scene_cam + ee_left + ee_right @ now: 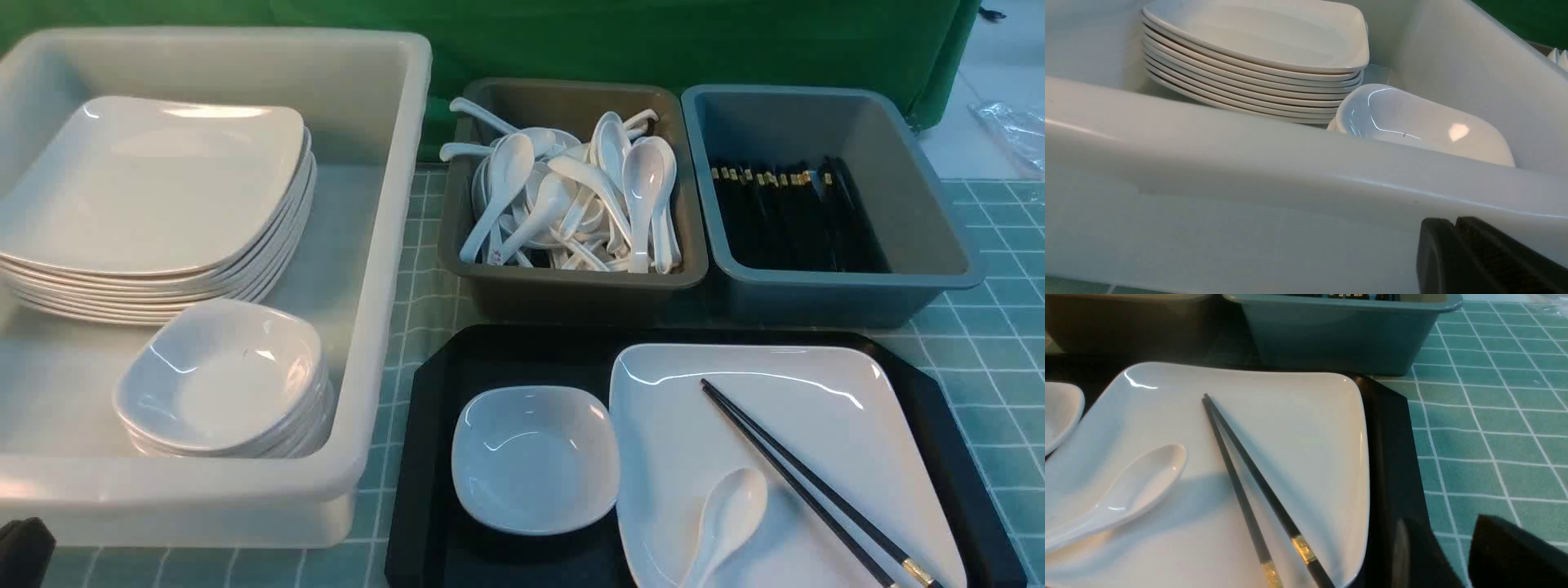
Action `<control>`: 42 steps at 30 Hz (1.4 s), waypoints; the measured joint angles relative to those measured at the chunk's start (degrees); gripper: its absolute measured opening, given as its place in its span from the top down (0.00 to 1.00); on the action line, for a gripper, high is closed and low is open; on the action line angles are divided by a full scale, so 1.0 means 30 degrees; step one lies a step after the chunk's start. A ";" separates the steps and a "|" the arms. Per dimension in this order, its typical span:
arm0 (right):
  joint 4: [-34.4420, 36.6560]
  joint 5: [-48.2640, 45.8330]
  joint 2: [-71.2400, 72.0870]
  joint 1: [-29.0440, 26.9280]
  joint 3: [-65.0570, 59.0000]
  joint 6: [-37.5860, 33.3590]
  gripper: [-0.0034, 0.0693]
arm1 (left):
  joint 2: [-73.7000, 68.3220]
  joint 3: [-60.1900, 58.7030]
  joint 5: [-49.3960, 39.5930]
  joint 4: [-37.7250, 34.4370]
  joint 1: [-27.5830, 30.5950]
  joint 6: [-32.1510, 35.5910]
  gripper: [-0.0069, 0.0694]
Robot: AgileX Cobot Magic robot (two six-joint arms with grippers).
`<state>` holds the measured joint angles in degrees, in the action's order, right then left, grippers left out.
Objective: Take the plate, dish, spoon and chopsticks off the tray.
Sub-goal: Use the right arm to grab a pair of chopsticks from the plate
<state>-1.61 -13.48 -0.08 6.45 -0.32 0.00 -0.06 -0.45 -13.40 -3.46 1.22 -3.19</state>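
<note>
The black tray [424, 457] lies at the near centre-right of the table. On it the large white plate [816, 425] is at the right and the small white dish [535, 457] at the left. The white spoon [727, 510] and the black chopsticks [816, 478] lie on the plate. The right wrist view shows the plate [1298, 428], spoon [1126, 490], chopsticks [1257, 475], dish edge [1059, 408] and tray rim [1392, 457]. My right gripper [1447, 539] is open and empty, just beyond the tray's right rim. My left gripper [1453, 222] is shut and empty, low before the tub's near wall.
A white tub [384, 269] at the left holds a stack of plates [155, 196] and a stack of dishes [224, 380]. Behind the tray stand a grey-brown bin [571, 282] of spoons and a blue-grey bin [931, 245] of chopsticks. A green chequered cloth [988, 351] covers the table.
</note>
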 joint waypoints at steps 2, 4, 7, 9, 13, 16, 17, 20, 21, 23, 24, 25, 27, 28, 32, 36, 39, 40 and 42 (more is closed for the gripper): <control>0.0000 0.0000 0.0000 0.0000 0.0000 0.0000 0.62 | 0.0000 0.0000 0.0000 0.0000 0.0000 0.0000 0.89; 0.0000 0.0000 0.0000 0.0000 0.0000 0.0000 0.62 | 0.0000 0.0000 0.0000 0.0000 0.0000 0.0000 0.89; 0.0000 0.0000 0.0000 0.0000 0.0000 0.0000 0.62 | 0.0000 0.0000 0.0000 0.0000 0.0000 0.0000 0.89; 0.0000 0.0000 0.0000 0.0000 0.0000 0.0000 0.62 | 0.0000 0.0000 0.0000 0.0000 0.0000 0.0000 0.89; 0.0000 0.0000 0.0000 0.0000 0.0000 0.0000 0.62 | 0.0000 0.0000 0.0000 0.0000 0.0000 0.0000 0.89; 0.0000 0.0000 0.0000 0.0000 0.0000 0.0000 0.62 | 0.0000 0.0000 0.0000 0.0000 0.0000 0.0000 0.89; 0.0000 0.0000 0.0000 0.0000 0.0000 0.0000 0.62 | 0.0000 0.0000 0.0000 0.0000 0.0000 0.0000 0.89; 0.0000 0.0000 0.0000 0.0000 0.0000 0.0000 0.62 | 0.0000 0.0000 0.0000 0.0000 0.0000 0.0000 0.89; 0.0000 0.0000 0.0000 0.0000 0.0000 0.0000 0.62 | 0.0000 0.0000 0.0000 0.0000 0.0000 0.0000 0.89; 0.0000 0.0000 0.0000 0.0000 0.0000 0.0000 0.62 | 0.0000 0.0000 0.0127 0.0135 0.0000 0.0000 0.89; 0.0000 0.0000 0.0000 0.0000 0.0000 0.0000 0.62 | 0.0000 0.0000 0.0561 0.0110 0.0000 -0.0021 0.89; 0.0000 0.0000 0.0000 0.0000 0.0000 0.0000 0.62 | 0.0000 0.0000 0.0978 -0.0029 0.0000 -0.0094 0.89; 0.0000 0.0000 0.0000 0.0000 0.0000 0.0000 0.62 | 0.0000 0.0000 0.2250 -0.1355 0.0000 -0.0880 0.89; 0.0000 0.0000 0.0000 0.0000 0.0000 0.0000 0.62 | 0.0000 0.0000 0.3107 -0.2283 0.0000 -0.1459 0.89; 0.0000 0.0000 0.0000 0.0000 0.0000 0.0000 0.62 | 0.0000 0.0000 0.6715 -0.4807 0.0000 -0.3208 0.89; 0.0000 0.0000 0.0000 0.0000 0.0000 0.0000 0.62 | 0.0000 0.0040 0.8479 -0.5030 -0.0042 -0.4070 0.89; 0.0000 0.0000 0.0000 0.0000 0.0000 0.0000 0.62 | -0.0057 0.1532 0.6180 -0.3225 -0.0632 -0.4699 0.89; 0.0000 0.0000 0.0000 0.0000 0.0000 0.0000 0.62 | -0.0474 0.2915 0.4468 -0.2378 -0.1060 -0.4700 0.89; 0.0000 0.0000 0.0000 0.0000 0.0000 0.0000 0.62 | -0.1802 0.5072 0.1814 -0.1481 -0.1922 -0.3949 0.89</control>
<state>-1.61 -13.48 -0.08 6.45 -0.32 0.00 -5.46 14.76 -7.96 -7.91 -4.54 -15.04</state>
